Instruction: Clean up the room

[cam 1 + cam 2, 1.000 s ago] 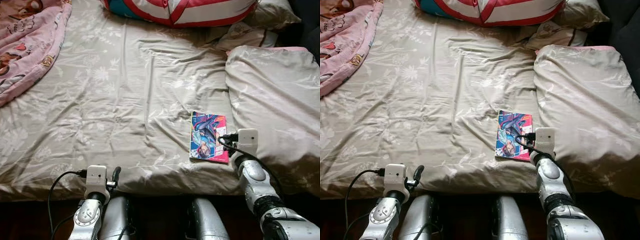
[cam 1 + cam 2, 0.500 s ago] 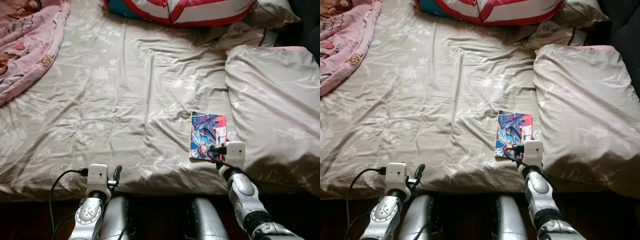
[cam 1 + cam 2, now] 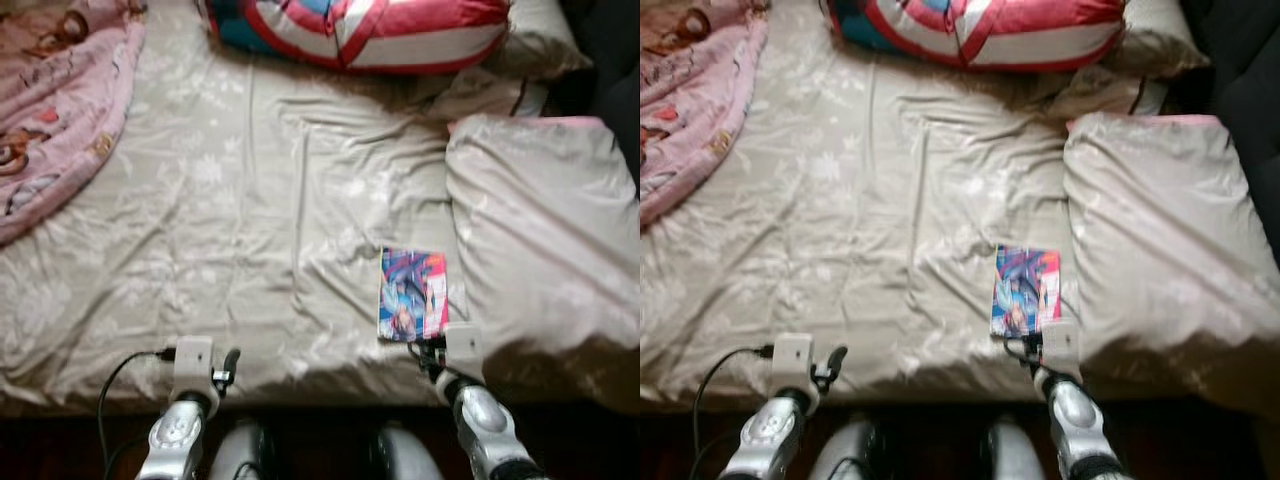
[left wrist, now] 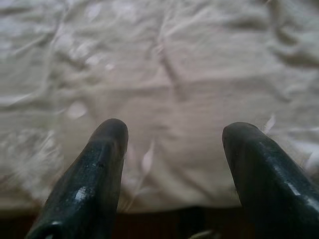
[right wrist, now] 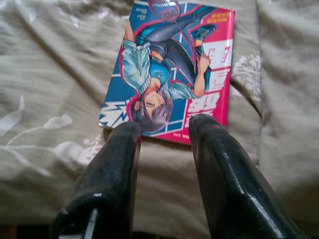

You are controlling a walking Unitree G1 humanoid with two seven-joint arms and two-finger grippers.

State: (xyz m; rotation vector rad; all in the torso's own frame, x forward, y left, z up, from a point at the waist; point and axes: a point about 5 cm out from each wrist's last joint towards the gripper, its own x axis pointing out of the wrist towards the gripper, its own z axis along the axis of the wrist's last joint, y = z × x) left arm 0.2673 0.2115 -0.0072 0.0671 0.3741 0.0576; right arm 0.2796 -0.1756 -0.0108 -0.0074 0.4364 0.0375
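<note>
A colourful comic book (image 3: 412, 295) lies flat on the grey flowered bedsheet (image 3: 250, 230), beside the big pillow. My right gripper (image 5: 164, 124) hovers low at the bed's near edge, open by a narrow gap with nothing between its fingers (image 5: 117, 164). Their tips reach just to the book's near edge (image 5: 174, 69). My left gripper (image 4: 174, 134) is held wide open over bare sheet at the near edge of the bed, left of centre (image 3: 200, 360). The eye views are blurred.
A large grey pillow (image 3: 540, 220) lies right of the book. A red, white and blue cushion (image 3: 370, 30) sits at the far side of the bed, with a smaller pillow (image 3: 540, 40) beside it. A pink blanket (image 3: 50, 100) covers the far left. Dark floor lies below the bed's edge (image 3: 300, 395).
My right arm has drawn back towards the bed's near edge, from beside the book to just short of its near end. The camera has shifted and blurred. The left arm has hardly moved.
</note>
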